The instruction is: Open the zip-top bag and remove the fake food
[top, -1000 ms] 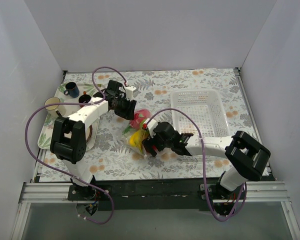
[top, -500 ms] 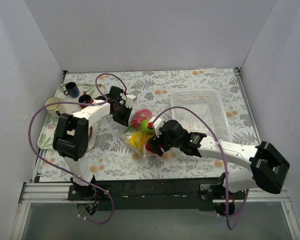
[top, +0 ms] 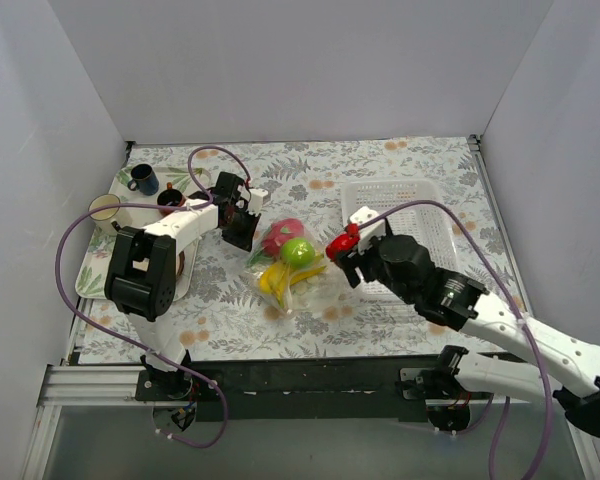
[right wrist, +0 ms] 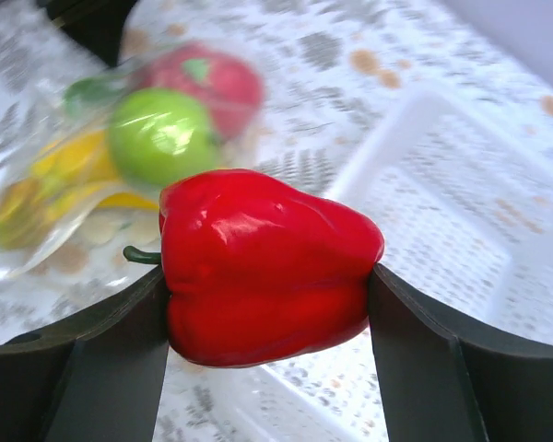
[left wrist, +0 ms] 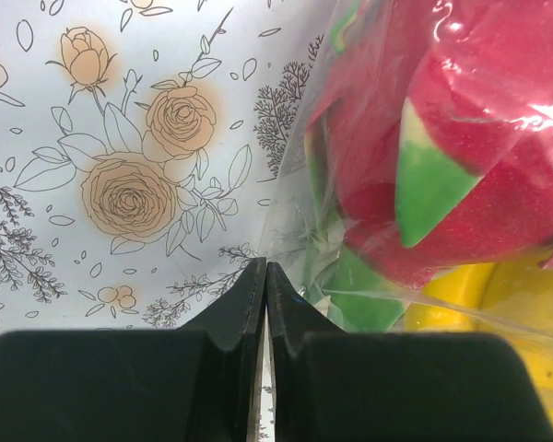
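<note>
The clear zip-top bag (top: 315, 282) lies mid-table holding a green apple (top: 298, 251), a pink-red fruit (top: 278, 235) and a yellow banana (top: 278, 278). My left gripper (top: 242, 233) is shut on the bag's far-left edge (left wrist: 290, 198); the pink-red fruit (left wrist: 479, 110), a small green piece (left wrist: 359, 295) and the banana (left wrist: 521, 308) show through the plastic. My right gripper (top: 345, 250) is shut on the red pepper (right wrist: 267, 262), holding it raised between the bag and the white basket (top: 395, 186). The apple (right wrist: 161, 133) and bag (right wrist: 28, 244) lie to the left of it.
The white perforated basket (right wrist: 461, 184) stands at the right of the table. A tray (top: 88, 275) at the far left carries a blue mug (top: 143, 180), a cream mug (top: 106, 209) and a dark mug (top: 169, 200). White walls enclose the table.
My right gripper has pulled the red pepper out of the bag and carried it up and right toward the basket. The left gripper shifted slightly, then stayed at the bag's edge.
</note>
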{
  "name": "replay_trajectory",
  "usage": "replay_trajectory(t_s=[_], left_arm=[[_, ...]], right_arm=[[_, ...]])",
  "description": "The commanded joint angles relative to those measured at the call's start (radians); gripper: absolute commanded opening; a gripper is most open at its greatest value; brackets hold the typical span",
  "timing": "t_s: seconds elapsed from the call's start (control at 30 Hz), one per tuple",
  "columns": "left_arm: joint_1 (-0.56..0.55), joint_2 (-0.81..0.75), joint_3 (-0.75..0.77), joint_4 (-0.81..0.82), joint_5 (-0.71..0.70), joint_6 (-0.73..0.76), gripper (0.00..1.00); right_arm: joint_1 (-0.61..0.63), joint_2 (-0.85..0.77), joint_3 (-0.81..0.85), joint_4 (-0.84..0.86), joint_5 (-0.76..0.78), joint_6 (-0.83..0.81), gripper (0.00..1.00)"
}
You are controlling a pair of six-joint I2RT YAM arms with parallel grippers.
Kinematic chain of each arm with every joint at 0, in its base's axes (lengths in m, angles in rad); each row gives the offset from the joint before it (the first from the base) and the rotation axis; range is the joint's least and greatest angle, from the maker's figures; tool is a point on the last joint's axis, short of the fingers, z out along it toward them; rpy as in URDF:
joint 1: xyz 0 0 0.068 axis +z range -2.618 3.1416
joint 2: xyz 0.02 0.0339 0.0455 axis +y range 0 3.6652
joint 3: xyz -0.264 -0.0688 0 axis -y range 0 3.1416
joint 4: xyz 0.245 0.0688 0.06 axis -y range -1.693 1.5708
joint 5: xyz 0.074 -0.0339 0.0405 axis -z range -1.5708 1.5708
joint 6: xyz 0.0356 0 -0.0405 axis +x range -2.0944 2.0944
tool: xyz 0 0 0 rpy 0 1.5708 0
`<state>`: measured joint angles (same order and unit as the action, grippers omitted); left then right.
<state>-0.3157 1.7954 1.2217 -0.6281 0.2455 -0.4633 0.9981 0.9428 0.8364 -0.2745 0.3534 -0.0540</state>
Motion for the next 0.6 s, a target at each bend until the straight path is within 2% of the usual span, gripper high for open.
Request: replay_trajectory(t_s=[0.0, 0.07, 0.2, 0.23, 0.27, 0.3, 0.33, 0.4, 0.43, 0.47, 0.57], left_arm=[[0.009, -0.005, 0.019, -0.002, 0.001, 0.003, 0.0], [0.007, -0.002, 0.042, -0.013, 0.012, 0.006, 0.0], [0.009, -0.01, 0.078, -0.031, 0.017, -0.003, 0.0], [0.009, -0.013, 0.09, -0.036, 0.018, -0.003, 0.0], [0.009, -0.025, 0.096, -0.041, 0.02, -0.005, 0.0], [0.01, -0.033, 0.104, -0.051, 0.027, -0.003, 0.0], [0.01, -0.039, 0.111, -0.056, 0.032, -0.002, 0.0], [0.01, -0.06, 0.136, -0.079, 0.046, -0.005, 0.0], [0.012, -0.067, 0.142, -0.087, 0.051, -0.006, 0.04], [0.012, -0.071, 0.151, -0.094, 0.057, -0.009, 0.13], [0.013, -0.09, 0.15, -0.117, 0.096, -0.015, 0.23]], right_arm=[[-0.071, -0.091, -0.046, 0.046, 0.309, -0.023, 0.1], [-0.151, -0.091, -0.08, 0.058, 0.311, 0.002, 0.02], [-0.35, 0.006, -0.086, 0.002, 0.314, 0.133, 0.01], [-0.405, 0.028, -0.082, -0.012, 0.315, 0.15, 0.15], [-0.42, 0.049, -0.077, -0.018, 0.311, 0.154, 0.37], [-0.423, 0.085, -0.077, -0.014, 0.309, 0.149, 0.63], [-0.424, 0.1, -0.073, -0.015, 0.306, 0.151, 0.98], [-0.424, 0.128, -0.028, -0.055, 0.306, 0.17, 0.98], [-0.421, 0.128, -0.008, -0.064, 0.297, 0.184, 0.99], [-0.42, 0.122, 0.006, -0.06, 0.288, 0.183, 0.98], [-0.38, 0.056, 0.015, 0.011, 0.26, 0.126, 0.98]])
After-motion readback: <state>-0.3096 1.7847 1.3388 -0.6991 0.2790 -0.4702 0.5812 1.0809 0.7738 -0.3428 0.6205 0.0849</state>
